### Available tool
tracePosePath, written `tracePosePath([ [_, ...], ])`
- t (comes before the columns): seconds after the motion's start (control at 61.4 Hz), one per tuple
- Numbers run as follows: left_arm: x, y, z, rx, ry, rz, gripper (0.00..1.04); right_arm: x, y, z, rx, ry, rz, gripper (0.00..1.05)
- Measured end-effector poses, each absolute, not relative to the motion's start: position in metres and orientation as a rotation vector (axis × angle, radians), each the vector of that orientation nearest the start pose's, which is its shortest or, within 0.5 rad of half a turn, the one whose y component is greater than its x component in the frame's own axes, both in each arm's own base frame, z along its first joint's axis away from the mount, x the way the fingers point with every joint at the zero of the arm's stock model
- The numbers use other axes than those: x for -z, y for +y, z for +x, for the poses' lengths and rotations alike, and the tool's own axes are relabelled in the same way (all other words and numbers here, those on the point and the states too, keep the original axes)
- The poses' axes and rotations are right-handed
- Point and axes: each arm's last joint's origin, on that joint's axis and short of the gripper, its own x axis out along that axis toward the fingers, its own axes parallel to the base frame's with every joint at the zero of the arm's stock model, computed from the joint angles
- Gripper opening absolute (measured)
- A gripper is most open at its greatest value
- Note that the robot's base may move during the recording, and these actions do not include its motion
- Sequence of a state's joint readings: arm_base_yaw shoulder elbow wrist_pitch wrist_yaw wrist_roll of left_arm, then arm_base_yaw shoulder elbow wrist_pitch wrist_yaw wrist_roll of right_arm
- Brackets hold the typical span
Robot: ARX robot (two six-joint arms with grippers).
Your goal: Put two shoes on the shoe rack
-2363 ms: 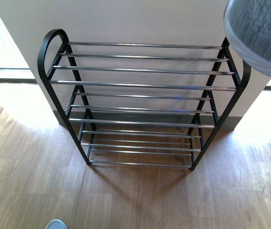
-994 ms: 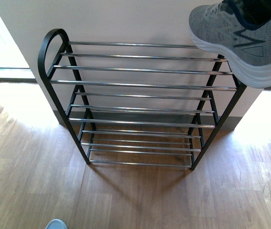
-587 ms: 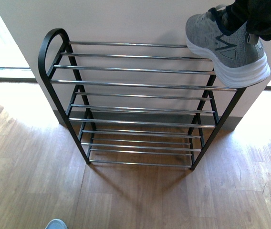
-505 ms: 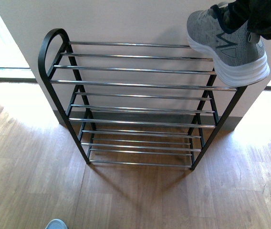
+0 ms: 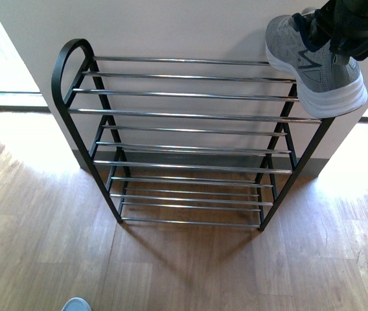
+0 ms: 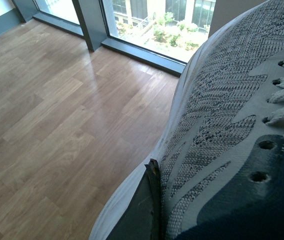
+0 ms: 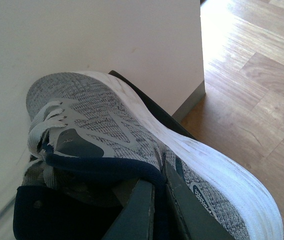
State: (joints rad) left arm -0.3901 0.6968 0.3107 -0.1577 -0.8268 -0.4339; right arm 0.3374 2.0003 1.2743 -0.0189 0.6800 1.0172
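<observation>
The shoe rack [image 5: 190, 116], a black frame with chrome rods, stands against a white wall. One grey mesh sneaker [image 5: 313, 65] with a white sole is over the right end of its top tier, toe toward the wall. Whether its sole rests on the rods I cannot tell. My right gripper [image 5: 343, 32] is shut on its navy collar, and the right wrist view shows the fingers [image 7: 147, 200] pinching that collar on the sneaker [image 7: 107, 125]. Outside the front view, my left gripper [image 6: 157, 175] is shut on a second grey mesh sneaker [image 6: 222, 110], with only one finger [image 6: 149, 200] showing.
Wood floor [image 5: 190, 272] spreads in front of the rack. A pale shoe tip [image 5: 76, 304] pokes in at the bottom edge of the front view. In the left wrist view, floor-level windows [image 6: 147, 20] border more wood floor [image 6: 57, 115].
The sneaker in my right gripper came in from the upper right, turned toe toward the wall and came down over the top tier's right end. In the last half second it shifted slightly right.
</observation>
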Motion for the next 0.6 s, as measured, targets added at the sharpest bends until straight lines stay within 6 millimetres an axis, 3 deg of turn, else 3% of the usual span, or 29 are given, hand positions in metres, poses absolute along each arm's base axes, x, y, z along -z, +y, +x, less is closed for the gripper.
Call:
tracePosePath([
  [0.196,-0.191,-0.034,0.139,-0.511,0.346,-0.107,0.02,-0.164,0.121,0.403,0.573,0.408,0.604,0.01],
  [0.603,-0.191,-0.034,0.139,-0.511,0.346,-0.107,0.02,-0.157,0.139,0.394,0.541,0.463,0.587,0.01],
])
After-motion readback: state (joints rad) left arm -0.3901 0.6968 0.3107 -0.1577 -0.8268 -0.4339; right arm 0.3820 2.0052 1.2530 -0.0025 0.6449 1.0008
